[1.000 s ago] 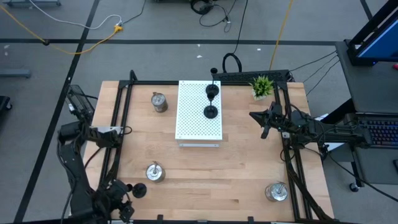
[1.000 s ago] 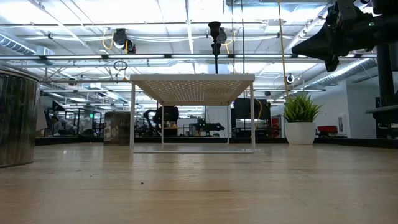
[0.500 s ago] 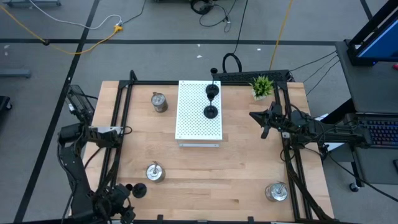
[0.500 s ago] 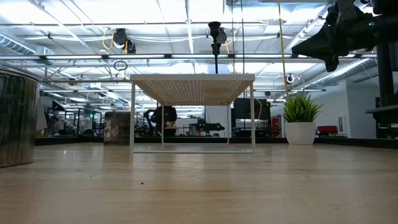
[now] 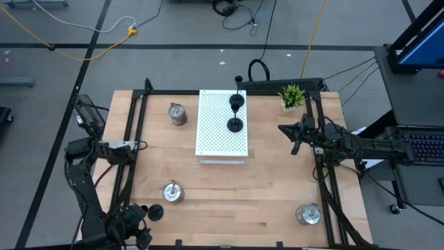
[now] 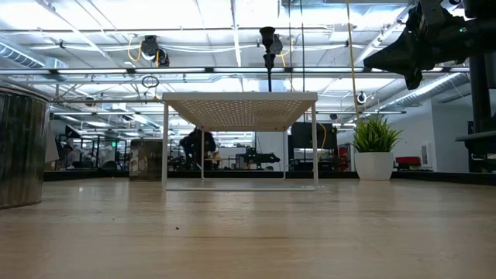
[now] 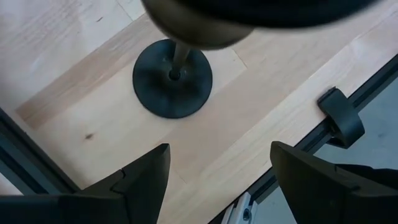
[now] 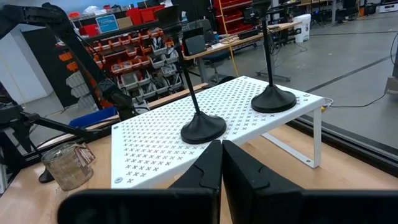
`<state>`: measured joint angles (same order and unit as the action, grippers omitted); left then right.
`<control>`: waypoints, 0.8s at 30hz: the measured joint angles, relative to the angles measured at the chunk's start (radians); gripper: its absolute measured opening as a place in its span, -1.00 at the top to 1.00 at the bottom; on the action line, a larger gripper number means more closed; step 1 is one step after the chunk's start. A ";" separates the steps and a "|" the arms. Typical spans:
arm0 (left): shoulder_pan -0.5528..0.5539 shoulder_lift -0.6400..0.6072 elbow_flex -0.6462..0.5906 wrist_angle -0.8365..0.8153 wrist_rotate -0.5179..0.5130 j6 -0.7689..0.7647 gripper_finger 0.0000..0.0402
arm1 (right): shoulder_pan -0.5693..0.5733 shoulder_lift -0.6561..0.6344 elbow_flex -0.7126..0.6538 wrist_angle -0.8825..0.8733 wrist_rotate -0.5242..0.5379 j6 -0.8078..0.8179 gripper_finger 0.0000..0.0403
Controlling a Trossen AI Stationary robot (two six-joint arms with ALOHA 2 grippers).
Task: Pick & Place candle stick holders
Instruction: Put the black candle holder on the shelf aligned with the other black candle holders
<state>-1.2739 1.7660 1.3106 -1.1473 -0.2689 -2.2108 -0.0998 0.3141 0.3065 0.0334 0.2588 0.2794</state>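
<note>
- A wooden table (image 5: 236,187) with a black frame stands on a grey workshop floor; yellow and white cables trail across the floor beyond its far edge.
- A white perforated board (image 5: 222,125) sits on legs at the far middle of the table, and two black holders (image 5: 236,102) stand on its right part, one behind the other.
- In the right wrist view both of these show round bases and thin stems rising from the board (image 8: 205,146), apart from each other.
- A silver holder (image 5: 177,114) stands on the table left of the board.
- A second silver holder (image 5: 172,192) stands near the near left edge.
- A third silver holder (image 5: 307,214) stands at the near right corner.
- A third black holder (image 5: 154,212) stands at the near left corner, just right of the left gripper (image 5: 132,226).
- In the left wrist view the left gripper's fingers (image 7: 140,180) are spread wide, pinching nothing, with that holder's round base (image 7: 172,78) on the wood ahead of them.
- The right gripper (image 5: 294,139) hangs above the table to the right of the board, its fingers (image 8: 205,174) pressed together, empty.
- A small potted plant (image 5: 292,96) stands at the far right corner.
- In the low view a person (image 6: 194,147) shows far off in the room, seen beneath the board.
</note>
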 joint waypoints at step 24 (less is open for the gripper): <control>-0.006 -0.002 -0.071 0.020 -0.027 0.028 -0.41 | 0.000 0.000 0.000 0.000 0.000 0.000 0.98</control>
<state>-1.2797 1.7641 1.2400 -1.1268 -0.2955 -2.1832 -0.1001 0.3141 0.3065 0.0334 0.2588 0.2794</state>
